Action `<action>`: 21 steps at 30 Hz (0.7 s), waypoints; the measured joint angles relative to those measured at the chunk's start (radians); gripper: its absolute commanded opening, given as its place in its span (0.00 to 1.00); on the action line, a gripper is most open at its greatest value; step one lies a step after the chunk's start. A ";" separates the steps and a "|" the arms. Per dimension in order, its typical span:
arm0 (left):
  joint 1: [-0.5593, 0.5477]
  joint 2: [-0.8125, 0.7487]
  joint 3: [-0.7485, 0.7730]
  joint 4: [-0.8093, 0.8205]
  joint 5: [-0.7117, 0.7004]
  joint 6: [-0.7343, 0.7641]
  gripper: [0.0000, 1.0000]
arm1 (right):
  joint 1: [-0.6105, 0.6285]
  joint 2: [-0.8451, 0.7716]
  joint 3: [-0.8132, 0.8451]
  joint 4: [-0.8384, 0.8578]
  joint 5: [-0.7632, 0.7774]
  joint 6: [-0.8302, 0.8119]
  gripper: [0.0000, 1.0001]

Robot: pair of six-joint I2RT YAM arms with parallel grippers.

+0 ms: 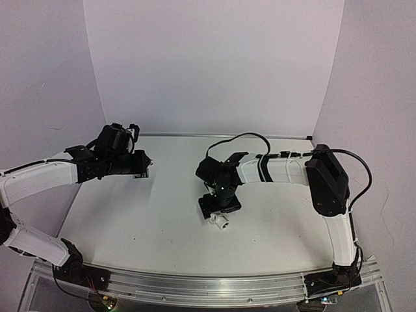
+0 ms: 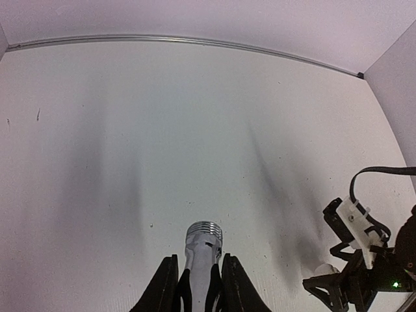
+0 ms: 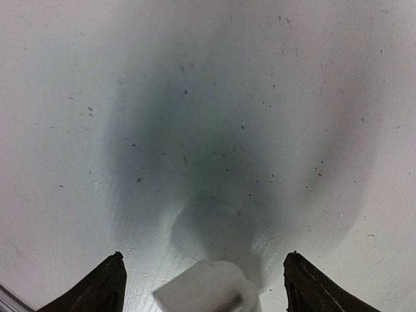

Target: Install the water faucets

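Faucet [image 2: 203,252], small and silver with a ribbed end pointing forward, is clamped between the narrow jaws of the left gripper [image 2: 199,276]. It is held off the table [image 1: 130,221], well to the left of the white elbow fitting [image 1: 221,223]. That fitting lies on the table, and the right gripper [image 1: 219,209] hangs directly over it with its fingers [image 3: 107,286] spread wide. One finger stands on each side of the fitting, and neither touches it as far as the blurred wrist view shows. The step in hand looks like readying the two parts for joining: the faucet is gripped, the fitting is not. The next move likely calls for the right jaws to close on the fitting and steady it. The left arm would then carry the faucet across to the fitting, line its ribbed end up with the fitting's mouth and turn it in.
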 measured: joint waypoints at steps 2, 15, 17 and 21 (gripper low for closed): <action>0.003 -0.004 0.000 0.000 0.000 0.000 0.00 | -0.001 0.018 0.005 -0.034 0.001 -0.002 0.81; 0.018 -0.010 -0.001 0.000 0.023 0.001 0.00 | -0.002 0.028 0.090 -0.137 -0.084 -0.138 0.79; 0.020 -0.010 -0.001 0.000 0.029 0.001 0.00 | -0.002 0.032 0.106 -0.159 -0.091 -0.152 0.78; 0.022 -0.011 -0.001 0.000 0.043 0.001 0.00 | -0.002 0.045 0.119 -0.183 -0.094 -0.173 0.70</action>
